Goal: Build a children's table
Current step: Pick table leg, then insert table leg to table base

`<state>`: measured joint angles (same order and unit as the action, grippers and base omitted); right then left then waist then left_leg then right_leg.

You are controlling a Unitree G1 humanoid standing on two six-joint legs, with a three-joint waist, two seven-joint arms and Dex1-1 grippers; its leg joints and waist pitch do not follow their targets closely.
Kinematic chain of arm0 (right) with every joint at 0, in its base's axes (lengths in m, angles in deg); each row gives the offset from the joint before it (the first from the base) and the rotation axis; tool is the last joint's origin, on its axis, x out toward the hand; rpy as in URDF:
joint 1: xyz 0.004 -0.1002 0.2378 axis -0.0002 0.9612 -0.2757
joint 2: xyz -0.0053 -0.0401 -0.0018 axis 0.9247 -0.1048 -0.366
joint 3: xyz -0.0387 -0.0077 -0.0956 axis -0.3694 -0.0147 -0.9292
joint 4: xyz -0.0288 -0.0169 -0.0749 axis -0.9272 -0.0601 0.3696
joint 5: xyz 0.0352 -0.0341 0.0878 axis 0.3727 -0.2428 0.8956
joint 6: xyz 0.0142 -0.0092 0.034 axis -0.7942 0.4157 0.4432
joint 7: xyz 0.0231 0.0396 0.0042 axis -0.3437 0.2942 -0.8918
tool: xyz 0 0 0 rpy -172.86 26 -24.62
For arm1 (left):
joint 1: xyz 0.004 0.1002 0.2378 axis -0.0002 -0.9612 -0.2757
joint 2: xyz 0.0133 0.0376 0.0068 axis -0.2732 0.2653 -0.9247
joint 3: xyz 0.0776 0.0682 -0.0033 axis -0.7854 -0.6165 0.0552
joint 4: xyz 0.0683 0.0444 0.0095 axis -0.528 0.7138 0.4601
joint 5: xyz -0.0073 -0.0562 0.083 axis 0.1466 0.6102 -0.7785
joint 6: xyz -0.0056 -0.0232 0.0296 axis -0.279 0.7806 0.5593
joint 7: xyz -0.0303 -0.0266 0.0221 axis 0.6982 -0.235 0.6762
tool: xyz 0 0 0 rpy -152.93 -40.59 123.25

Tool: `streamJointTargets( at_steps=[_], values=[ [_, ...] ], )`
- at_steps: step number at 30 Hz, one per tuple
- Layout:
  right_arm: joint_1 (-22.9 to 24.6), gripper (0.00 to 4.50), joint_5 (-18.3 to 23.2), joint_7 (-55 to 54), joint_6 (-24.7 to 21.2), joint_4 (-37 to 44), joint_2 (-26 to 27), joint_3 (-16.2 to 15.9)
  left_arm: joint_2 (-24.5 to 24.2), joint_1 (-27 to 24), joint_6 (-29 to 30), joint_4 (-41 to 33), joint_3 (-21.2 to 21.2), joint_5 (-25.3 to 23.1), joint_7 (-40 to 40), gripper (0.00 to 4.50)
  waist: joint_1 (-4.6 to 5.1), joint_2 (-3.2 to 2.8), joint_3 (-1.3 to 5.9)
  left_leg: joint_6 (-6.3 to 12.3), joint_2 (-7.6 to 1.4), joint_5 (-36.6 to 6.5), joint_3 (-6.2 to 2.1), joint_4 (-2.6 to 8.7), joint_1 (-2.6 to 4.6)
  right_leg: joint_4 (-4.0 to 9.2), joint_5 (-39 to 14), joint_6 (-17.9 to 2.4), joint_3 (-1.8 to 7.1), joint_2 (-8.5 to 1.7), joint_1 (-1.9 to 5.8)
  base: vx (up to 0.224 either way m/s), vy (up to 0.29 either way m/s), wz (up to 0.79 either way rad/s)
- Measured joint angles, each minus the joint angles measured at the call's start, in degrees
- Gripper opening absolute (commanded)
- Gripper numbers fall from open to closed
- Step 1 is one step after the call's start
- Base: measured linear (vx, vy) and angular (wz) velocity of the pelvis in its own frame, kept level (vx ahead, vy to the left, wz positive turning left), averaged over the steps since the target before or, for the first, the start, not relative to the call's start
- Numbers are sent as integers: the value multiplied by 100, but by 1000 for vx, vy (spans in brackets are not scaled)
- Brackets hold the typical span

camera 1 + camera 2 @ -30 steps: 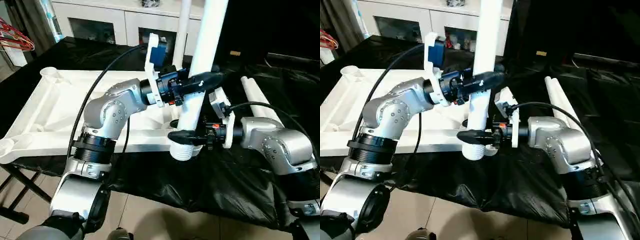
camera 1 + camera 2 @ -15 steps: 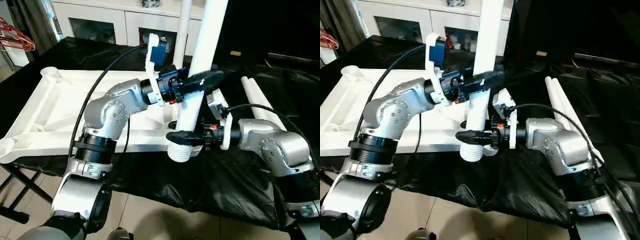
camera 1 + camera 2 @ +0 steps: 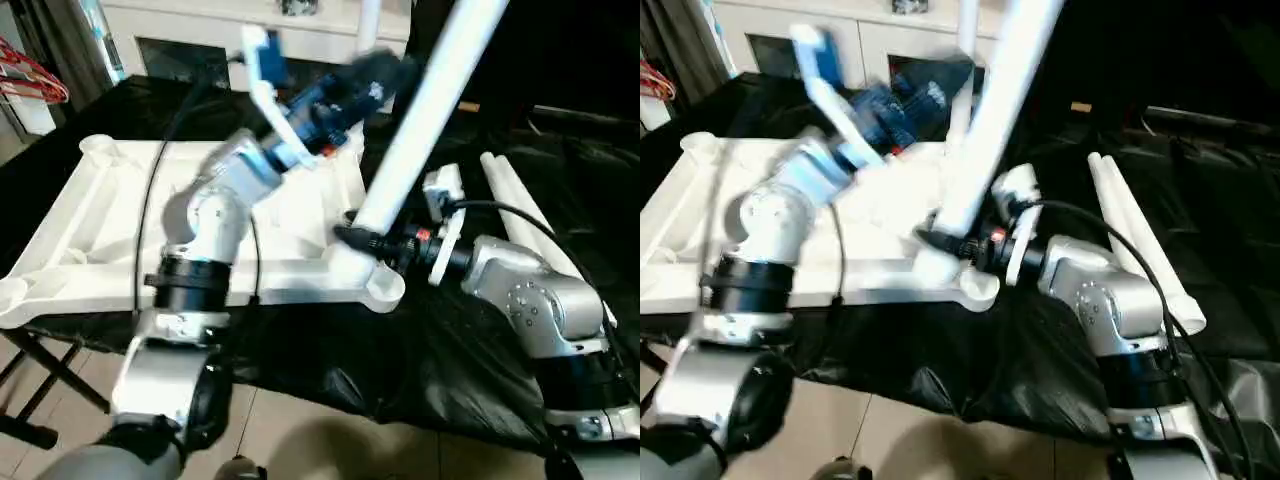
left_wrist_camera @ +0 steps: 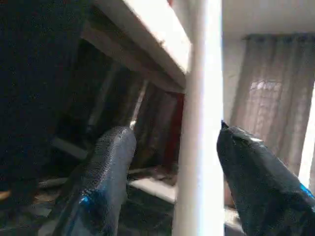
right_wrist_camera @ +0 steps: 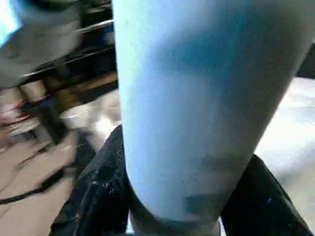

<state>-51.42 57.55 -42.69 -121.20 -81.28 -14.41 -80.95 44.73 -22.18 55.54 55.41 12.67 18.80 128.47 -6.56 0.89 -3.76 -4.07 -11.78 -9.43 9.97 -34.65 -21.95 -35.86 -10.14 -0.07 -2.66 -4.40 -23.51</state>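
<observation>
I see the white plastic rectangular table top lying ribbed underside up on the black-covered bench, along the bench's near edge and toward its left end. One long white tapered tube leg stands tilted, its lower end at the round socket on the top's near right corner; whether it is seated there I cannot tell.

My right tool is clenched around this leg just above the socket: in the right wrist view its black fingers press against both sides of the tube.

My left tool is released. In the left wrist view its two fingers stand on either side of the leg with a visible gap only on the left finger's side. In the left eye view this tool is raised over the top's far edge, beside the leg's upper part.

Two more white tube legs lie flat on the bench right of the top, near my right forearm.
</observation>
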Motion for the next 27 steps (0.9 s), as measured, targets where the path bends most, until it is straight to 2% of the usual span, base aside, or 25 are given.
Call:
streamJointTargets(
  at_steps=[2, 5, 10, 13, 19, 23, 25, 27],
  values=[
    [0, 190, -131, -216, 111, -124, -12, 92, -140, -52, -142, 154, -123, -230, 112, 312, 1, -2, -1, -1, 0, 0, -1, 2, -2, 1, 0, 0, -1, 0, 0, 0, 0, 0],
    [1, 190, -297, -518, 245, -197, -11, 158, -511, -132, -477, 339, -673, -844, 383, 312, -5, -14, 1, -1, 1, 0, -4, 4, -4, 6, -1, 1, -2, 0, 1, 0, 0, 0],
    [179, 190, -664, -907, 420, -248, -267, 257, -1080, -550, -1224, 1167, -1877, -2051, 1153, 312, -1, -124, 30, -2, 4, -1, -5, 9, 0, 13, -1, 3, -1, 0, 7, 0, 0, 0],
    [360, 190, -836, -1040, 424, -296, -297, 249, -1132, -725, -1520, 1666, -2272, -2451, 1428, 312, 11, -167, 14, -7, 3, 3, -6, 9, -1, 7, -1, 2, -1, 0, 2, 0, 0, 0],
    [488, 190, -868, -1130, 486, -147, -295, 246, -1233, -712, -2006, 2100, -2599, -2926, 1565, 312, 28, -258, 20, -8, 3, 3, -6, 12, 4, 3, -1, 2, 0, 0, 2, 0, 0, 0],
    [547, 190, -877, -1163, 496, -119, -295, 256, -1234, -701, -2213, 2417, -2644, -3084, 1561, 312, 25, -267, 21, -8, 3, 4, -7, 11, 3, 5, -1, 2, 0, 1, 3, 0, 0, 0],
    [633, 190, -901, -1163, 516, -88, -295, 252, -1231, -695, -2328, 2621, -2666, -3169, 1562, 275, 24, -268, 21, -8, 3, 3, -7, 11, 3, 7, -1, 2, 0, 1, 4, 0, 0, 0],
    [665, 190, -910, -1165, 516, -88, -294, 231, -1230, -690, -2437, 2800, -2707, -3255, 1562, 275, 26, -271, 20, -8, 3, 3, -7, 11, 3, 7, -1, 2, 0, 1, 4, 0, 0, 0]
  ],
)
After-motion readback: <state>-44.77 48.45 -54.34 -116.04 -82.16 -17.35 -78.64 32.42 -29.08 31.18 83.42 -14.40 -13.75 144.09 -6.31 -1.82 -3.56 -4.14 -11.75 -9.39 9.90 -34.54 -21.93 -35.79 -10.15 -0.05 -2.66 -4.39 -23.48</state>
